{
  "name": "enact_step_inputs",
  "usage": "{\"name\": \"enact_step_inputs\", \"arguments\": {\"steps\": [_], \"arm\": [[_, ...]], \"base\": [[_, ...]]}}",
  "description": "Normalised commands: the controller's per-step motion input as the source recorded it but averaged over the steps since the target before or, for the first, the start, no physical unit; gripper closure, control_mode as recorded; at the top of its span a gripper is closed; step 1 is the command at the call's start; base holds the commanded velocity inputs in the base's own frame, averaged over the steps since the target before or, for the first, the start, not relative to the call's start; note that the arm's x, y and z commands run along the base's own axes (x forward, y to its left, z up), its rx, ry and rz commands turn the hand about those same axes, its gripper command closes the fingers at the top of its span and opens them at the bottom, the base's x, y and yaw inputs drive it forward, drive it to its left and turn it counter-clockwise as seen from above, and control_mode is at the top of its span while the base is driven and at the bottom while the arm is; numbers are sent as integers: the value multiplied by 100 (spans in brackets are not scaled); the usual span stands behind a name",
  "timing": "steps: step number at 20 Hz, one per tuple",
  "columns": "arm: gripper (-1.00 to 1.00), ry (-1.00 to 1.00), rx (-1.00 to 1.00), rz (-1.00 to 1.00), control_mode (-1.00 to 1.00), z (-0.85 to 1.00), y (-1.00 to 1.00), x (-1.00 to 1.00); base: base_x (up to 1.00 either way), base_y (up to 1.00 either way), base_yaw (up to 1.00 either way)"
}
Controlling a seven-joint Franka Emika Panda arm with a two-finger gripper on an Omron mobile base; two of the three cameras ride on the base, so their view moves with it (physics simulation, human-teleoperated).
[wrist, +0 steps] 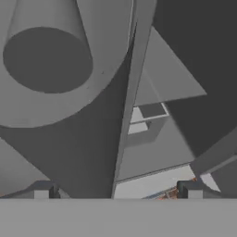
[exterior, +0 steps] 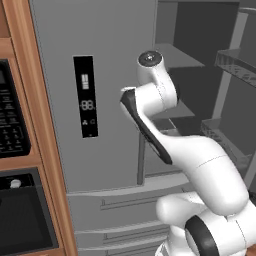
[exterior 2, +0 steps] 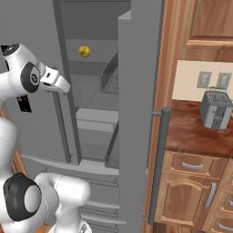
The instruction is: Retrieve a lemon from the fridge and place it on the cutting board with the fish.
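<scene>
Reaching toward the fridge (exterior 2: 136, 91) interior, the arm is early in the task as I judge it: the right door stands swung open, the left door with the display panel (exterior: 85, 95) is shut, and the fetch itself is not yet done. The lemon (exterior 2: 83, 51) sits on an upper shelf deep inside, well apart from the gripper (wrist: 118, 190), whose fingers (wrist: 41, 190) stand wide apart with nothing between them. Left to do, by my reckoning: close in on the lemon, grasp it, lift it clear of the shelves, carry it to the cutting board and set it beside the fish.

Much is hard to read. From the hand, the grey shapes are shelf edges and a large rounded form too close to identify. In the left base view the arm's own links cover the hand, and the lemon's shelf is not clear there. On the counter (exterior 2: 195, 132) to the right stands a toaster (exterior 2: 215, 109).
</scene>
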Motion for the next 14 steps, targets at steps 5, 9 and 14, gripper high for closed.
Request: {"name": "enact_step_inputs", "arguments": {"steps": [5, 9, 14], "arm": [[-100, -4, 0, 0, -100, -5, 28, 45], [-100, -25, 0, 3, -100, -17, 9, 0], [-100, -21, 0, 3, -100, -12, 0, 0]], "base": [[0, 0, 0], [0, 0, 0], [0, 0, 0]]}}
